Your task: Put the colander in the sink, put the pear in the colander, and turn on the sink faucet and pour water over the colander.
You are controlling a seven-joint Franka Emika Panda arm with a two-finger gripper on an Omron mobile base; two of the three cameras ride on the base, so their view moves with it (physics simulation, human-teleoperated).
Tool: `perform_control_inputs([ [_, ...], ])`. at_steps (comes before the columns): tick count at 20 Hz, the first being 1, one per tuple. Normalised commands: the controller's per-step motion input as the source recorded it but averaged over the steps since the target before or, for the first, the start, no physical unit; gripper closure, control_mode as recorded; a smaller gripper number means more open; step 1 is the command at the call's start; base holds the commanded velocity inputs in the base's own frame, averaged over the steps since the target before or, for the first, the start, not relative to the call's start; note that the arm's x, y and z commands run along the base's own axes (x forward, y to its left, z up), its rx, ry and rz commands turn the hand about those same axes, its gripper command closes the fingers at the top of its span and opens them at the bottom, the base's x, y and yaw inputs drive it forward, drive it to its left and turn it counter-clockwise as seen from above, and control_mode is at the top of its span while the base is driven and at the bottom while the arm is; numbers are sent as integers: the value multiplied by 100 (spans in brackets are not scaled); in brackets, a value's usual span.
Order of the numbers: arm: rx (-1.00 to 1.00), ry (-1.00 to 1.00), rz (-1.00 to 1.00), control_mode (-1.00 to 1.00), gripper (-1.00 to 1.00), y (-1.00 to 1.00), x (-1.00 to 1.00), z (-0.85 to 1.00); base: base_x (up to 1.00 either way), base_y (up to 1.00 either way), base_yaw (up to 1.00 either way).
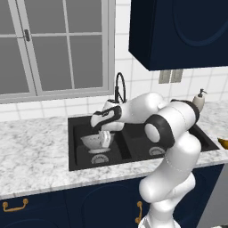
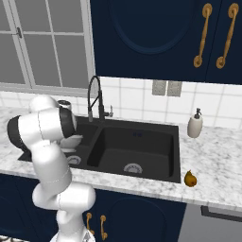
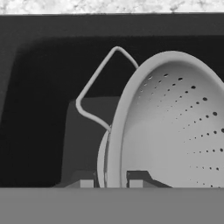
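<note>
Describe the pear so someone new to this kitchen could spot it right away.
Start at the black sink in the marbled counter. On the counter at its front right corner stands the pear, small, orange-yellow, narrow-necked, nearer the edge than the taller beige soap dispenser.

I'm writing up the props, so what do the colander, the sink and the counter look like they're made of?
Colander: looks like pale metal with a matte sheen, judging by its thin rim, rows of punched holes and wire loop handle.
Sink: matte black, perhaps composite or coated metal; no reflections show, so it is open.
Counter: white stone look, marble-like, with grey veining.
</note>
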Motion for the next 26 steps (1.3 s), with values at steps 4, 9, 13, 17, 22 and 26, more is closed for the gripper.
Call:
perform_control_inputs([
  [4,-2,-6,0,-100,100,0,8,-28,0,0,0],
  [9,-1,-13,0,-100,100,0,5,-32,0,0,0],
  [13,0,-11,0,-100,100,0,10,-34,0,0,0],
  [17,0,-3,0,-100,100,0,14,-32,0,0,0],
  [22,0,-7,0,-100,100,0,5,-37,0,0,0],
  [26,0,-8,0,-100,100,0,7,-32,0,0,0],
])
